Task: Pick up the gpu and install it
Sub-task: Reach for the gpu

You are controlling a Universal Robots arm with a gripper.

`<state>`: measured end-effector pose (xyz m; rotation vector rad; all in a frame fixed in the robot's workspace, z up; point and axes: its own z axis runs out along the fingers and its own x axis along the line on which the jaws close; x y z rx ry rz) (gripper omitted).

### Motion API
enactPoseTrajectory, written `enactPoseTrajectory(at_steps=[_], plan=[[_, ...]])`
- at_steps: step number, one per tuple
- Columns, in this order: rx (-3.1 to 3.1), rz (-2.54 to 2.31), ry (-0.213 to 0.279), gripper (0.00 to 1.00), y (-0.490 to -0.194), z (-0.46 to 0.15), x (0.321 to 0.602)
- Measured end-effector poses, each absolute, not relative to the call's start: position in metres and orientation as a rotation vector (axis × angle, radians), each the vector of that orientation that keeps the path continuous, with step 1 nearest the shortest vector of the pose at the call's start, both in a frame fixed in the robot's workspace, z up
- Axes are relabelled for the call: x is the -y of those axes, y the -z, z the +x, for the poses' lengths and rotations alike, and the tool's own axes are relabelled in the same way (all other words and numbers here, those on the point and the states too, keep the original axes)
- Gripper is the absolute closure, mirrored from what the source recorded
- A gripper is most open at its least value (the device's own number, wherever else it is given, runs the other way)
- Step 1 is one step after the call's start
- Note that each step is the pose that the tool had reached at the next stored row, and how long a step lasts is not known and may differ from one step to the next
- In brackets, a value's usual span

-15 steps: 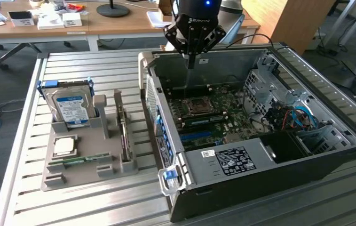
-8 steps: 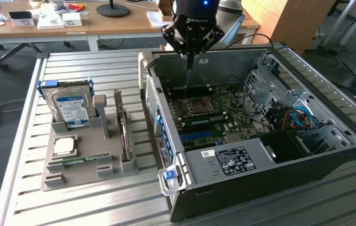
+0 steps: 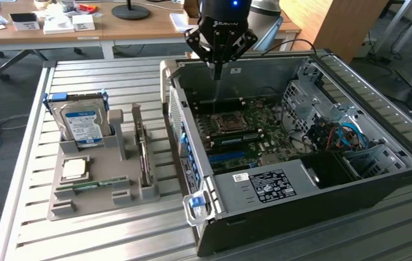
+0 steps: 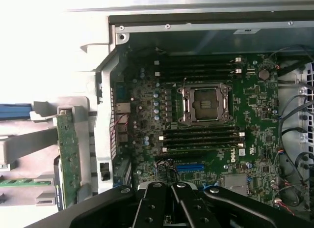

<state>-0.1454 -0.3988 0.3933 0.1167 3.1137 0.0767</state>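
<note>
- Jaws of the gripper [image 3: 218, 69] are seen drawn together to a narrow tip, with nothing held between them; the fingers [image 4: 156, 204] are seen meeting over the motherboard.
- The gpu [image 3: 143, 152] is found standing on its long edge in a slot of the grey holder [image 3: 90, 209], on the side of the holder nearest the computer case. It is well apart from the gripper and is not touched by it. Its green board edge [image 4: 68, 159] is also seen just outside the case wall.
- Four parts are counted in the holder: the one gpu, one hard drive [image 3: 82, 124] stood upright with a blue label, one processor chip [image 3: 75, 168] laid flat, and one green RAM stick [image 3: 93, 185] laid in a narrow groove.
- The holder is set on a slatted metal table [image 3: 118, 239], just beside the case at the exterior view's left.
- One computer case [image 3: 380, 179] is laid open on the same table, and the gripper is held over its far end.
- Inside the case, one motherboard [image 3: 264, 136] is seen. It carries one open processor socket [image 3: 229, 124], two banks of black memory slots either side of the socket, and one blue slot [image 3: 231, 159].
- One power supply [image 3: 268, 185] with a white label is fitted at the near end of the case.
</note>
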Motion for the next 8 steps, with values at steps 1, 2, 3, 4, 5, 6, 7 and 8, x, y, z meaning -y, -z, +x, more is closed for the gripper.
enactPoseTrajectory(at_steps=[1, 2, 3, 4, 5, 6, 7, 8], plan=[[-3.114, 0.117, -0.077, 0.89, -0.3933, -0.1459, 0.3988], [-3.114, 0.117, -0.077, 0.89, -0.3933, -0.1463, 0.3988], [-3.114, 0.117, -0.077, 0.89, -0.3933, -0.1468, 0.3988], [-3.114, 0.117, -0.077, 0.89, -0.3933, -0.1473, 0.3988], [-3.114, 0.117, -0.077, 0.89, -0.3933, -0.1476, 0.3988], [-3.114, 0.117, -0.077, 0.89, -0.3933, -0.148, 0.3988], [-3.114, 0.117, -0.077, 0.89, -0.3933, -0.1484, 0.3988], [-3.114, 0.117, -0.077, 0.89, -0.3933, -0.1488, 0.3988]])
